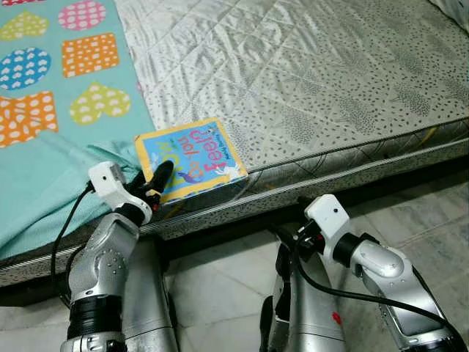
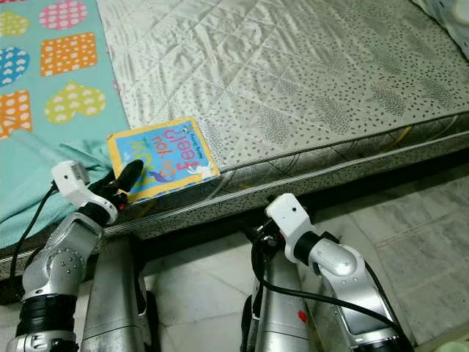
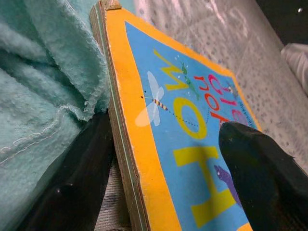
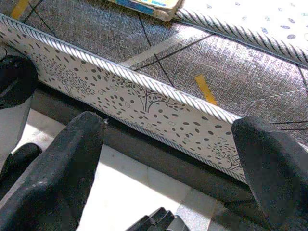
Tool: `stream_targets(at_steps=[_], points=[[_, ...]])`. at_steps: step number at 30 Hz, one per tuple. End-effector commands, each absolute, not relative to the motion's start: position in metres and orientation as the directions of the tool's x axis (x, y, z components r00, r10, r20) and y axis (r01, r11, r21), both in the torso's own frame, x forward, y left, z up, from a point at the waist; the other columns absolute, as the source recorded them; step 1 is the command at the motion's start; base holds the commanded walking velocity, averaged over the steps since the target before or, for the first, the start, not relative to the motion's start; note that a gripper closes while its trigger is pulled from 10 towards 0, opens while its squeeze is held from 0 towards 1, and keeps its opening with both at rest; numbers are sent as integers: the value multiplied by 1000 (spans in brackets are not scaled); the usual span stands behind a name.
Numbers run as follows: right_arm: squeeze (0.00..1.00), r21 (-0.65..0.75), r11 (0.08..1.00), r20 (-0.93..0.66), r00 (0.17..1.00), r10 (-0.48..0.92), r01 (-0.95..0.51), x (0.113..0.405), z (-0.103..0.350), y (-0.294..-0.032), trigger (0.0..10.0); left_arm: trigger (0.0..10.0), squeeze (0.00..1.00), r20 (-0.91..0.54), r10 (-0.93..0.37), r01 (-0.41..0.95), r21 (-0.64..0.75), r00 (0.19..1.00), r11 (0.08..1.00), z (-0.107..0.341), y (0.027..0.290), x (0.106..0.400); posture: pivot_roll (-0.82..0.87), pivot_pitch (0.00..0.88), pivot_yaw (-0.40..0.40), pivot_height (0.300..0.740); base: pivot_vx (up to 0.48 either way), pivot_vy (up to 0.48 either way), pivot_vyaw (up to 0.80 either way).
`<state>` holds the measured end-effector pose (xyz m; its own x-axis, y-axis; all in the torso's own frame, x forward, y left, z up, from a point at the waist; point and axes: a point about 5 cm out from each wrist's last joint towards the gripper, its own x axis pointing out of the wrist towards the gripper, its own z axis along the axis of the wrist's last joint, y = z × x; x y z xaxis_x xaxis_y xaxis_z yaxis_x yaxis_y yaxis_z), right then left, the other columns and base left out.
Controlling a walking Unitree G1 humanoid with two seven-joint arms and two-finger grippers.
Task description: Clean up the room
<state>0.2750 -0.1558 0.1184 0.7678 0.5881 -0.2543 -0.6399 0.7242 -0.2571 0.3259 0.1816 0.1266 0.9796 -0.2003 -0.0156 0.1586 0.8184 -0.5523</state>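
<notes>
1. The mattress (image 1: 315, 88) takes up most of what I see, quilted grey with a dotted pattern and a piped side edge, resting on a dark bed frame above the pale tiled floor (image 1: 220, 279).
2. A teal blanket (image 1: 51, 176) printed with coloured hearts and squares covers the mattress on my left side, and its fleecy fold bunches up against the book.
3. The board book (image 1: 192, 158), blue cover with a yellow border and big letters, lies flat at the mattress's near edge, one corner close to the piping. It is the item I am tidying, and it is not yet lifted.
4. My left pincer (image 1: 150, 183) is at the book's near left corner, fingers apart: in the left wrist view one finger sits over the cover and the other beside the spine edge next to the blanket. I judge it is straddling the corner and not yet gripping.
5. My right pincer (image 4: 163, 159) hangs low in front of the mattress side, fingers spread wide and holding nothing.
6. Progress, as I judge it: early. The book is still to be grasped, carried and put away, and the blanket looks unfolded.
7. Hard to tell: whether the lower left finger touches the book's edge, part of the title under my finger, and where the book belongs, since no shelf or box is in sight.
</notes>
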Motion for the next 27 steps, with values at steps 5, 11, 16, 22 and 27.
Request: stream_targets(at_steps=[5,11,16,22,27], points=[[0,-266,718,-266,765,586,-643,274,114,-154,10000,4275,0,-25,-298,238,-538,954,809,125,161,330,-6,262,-59,484,0,0,0],[0,-283,721,-260,775,577,-632,279,116,-154,10000,4078,0,9,-356,301,-555,934,776,128,145,331,-9,258,-56,484,0,0,0],[0,-289,722,-260,778,573,-628,279,115,-155,10000,10000,0,50,-359,320,-581,932,749,132,135,328,-11,255,-53,484,0,0,0],[0,-295,720,-260,778,572,-628,278,114,-154,10000,10000,0,-6,-383,316,-550,924,773,121,131,324,-9,255,-54,484,0,0,0],[0,-298,719,-257,778,573,-628,280,113,-152,10000,10000,0,-34,-384,291,-591,923,752,112,133,327,-6,251,-54,484,0,0,0]])
